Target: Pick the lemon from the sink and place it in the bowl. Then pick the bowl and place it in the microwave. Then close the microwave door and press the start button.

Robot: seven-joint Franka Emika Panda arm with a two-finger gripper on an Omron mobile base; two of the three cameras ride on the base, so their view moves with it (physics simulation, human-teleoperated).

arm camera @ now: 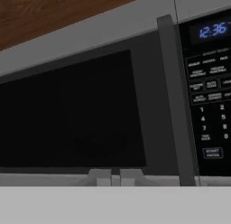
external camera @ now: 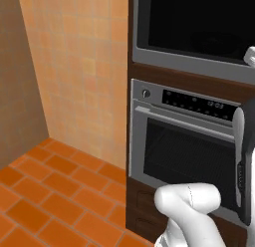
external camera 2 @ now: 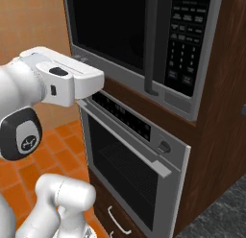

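Observation:
The microwave (external camera 2: 158, 93) sits built into a dark wood cabinet above the oven. Its door (arm camera: 72, 114) is a dark glass panel lying flush in the grey frame, with a vertical handle (arm camera: 176, 105) beside the keypad (arm camera: 212, 105). The clock is lit, and the start button (arm camera: 212, 153) sits low on the keypad. My gripper (arm camera: 116, 177) is shut and empty, with its tips together just before the door's lower edge. From the right base, my white hand (external camera 2: 89, 83) reaches to the door's lower left part. The lemon, the bowl and the sink are out of view.
Below the microwave is a steel oven (external camera: 184, 151) with a bar handle (external camera 2: 129, 146) and a knob (external camera 2: 164, 147). A drawer pull (external camera 2: 117, 220) sits under it. An orange tiled floor (external camera: 45, 201) and wall (external camera: 84, 66) lie to the left.

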